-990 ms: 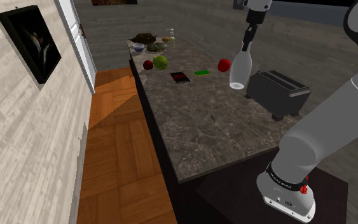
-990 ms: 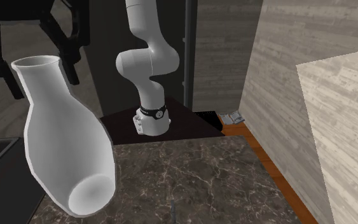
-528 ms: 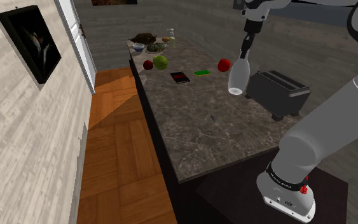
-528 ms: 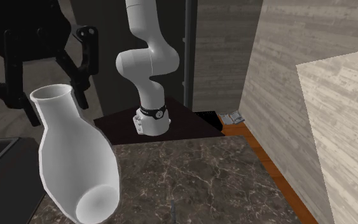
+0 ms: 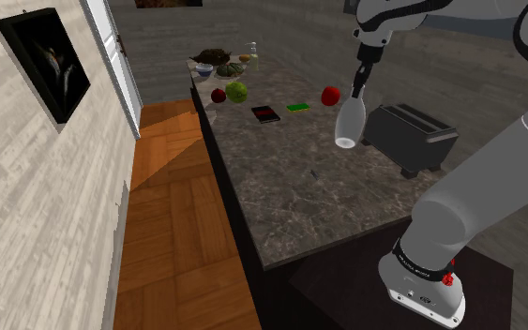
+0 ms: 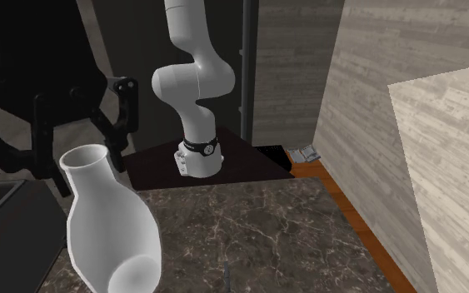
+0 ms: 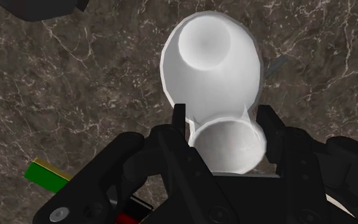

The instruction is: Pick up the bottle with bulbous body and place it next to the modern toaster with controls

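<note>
with your end effector [image 5: 359, 87] clamped on the neck of the bottle [image 5: 348, 123], lower it upright onto the desk [image 5: 290, 192] just beside the toaster [image 5: 412, 137].

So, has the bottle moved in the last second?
Yes. In the shoulder view the white bottle, clasped by the gripper, has sunk lower against the toaster, toward the countertop.

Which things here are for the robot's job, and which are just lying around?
For the job: white bulbous bottle, held in the jaws; dark grey slotted toaster.
Just lying about: red round fruit; flat green block; flat black slab.
</note>
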